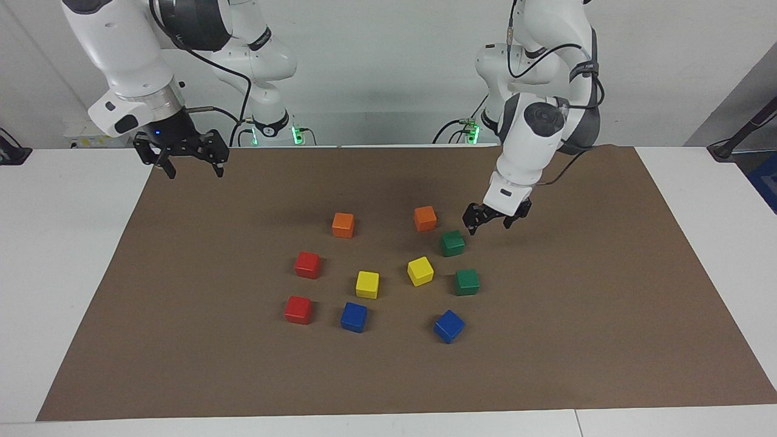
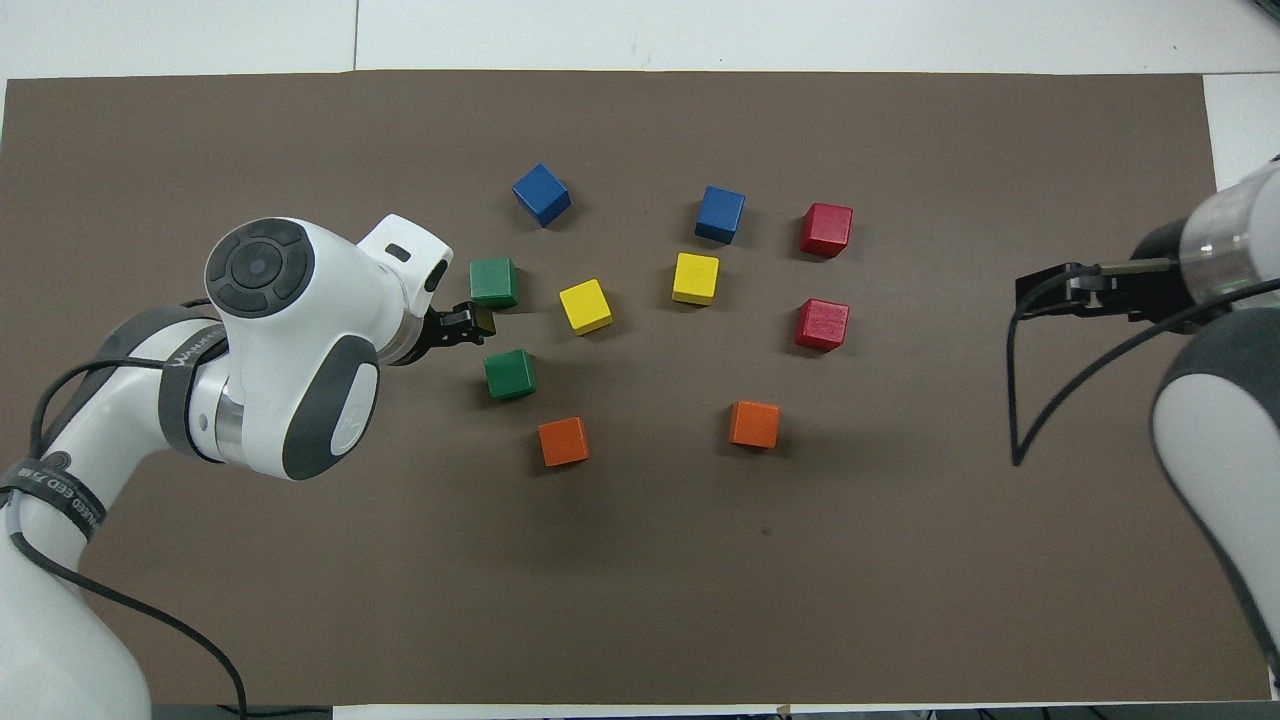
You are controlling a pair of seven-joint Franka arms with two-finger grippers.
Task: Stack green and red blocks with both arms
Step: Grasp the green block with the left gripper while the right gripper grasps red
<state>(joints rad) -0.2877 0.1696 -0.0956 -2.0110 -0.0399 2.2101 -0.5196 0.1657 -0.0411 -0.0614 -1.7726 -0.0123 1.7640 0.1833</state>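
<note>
Hanging with its fingers spread and nothing between them, the left gripper (image 1: 491,223) is low over the brown mat (image 1: 607,315) just beside the nearer green block (image 1: 452,243) — not touching it. The farther green block (image 1: 467,282) lies apart from that one, toward the left arm's end of the cluster, while the two red blocks — nearer red block (image 1: 307,264) and farther red block (image 1: 298,309) — sit toward the right arm's end, all four unstacked. The right gripper (image 1: 189,167), also spread and empty, waits raised over the right arm's end of the mat.
</note>
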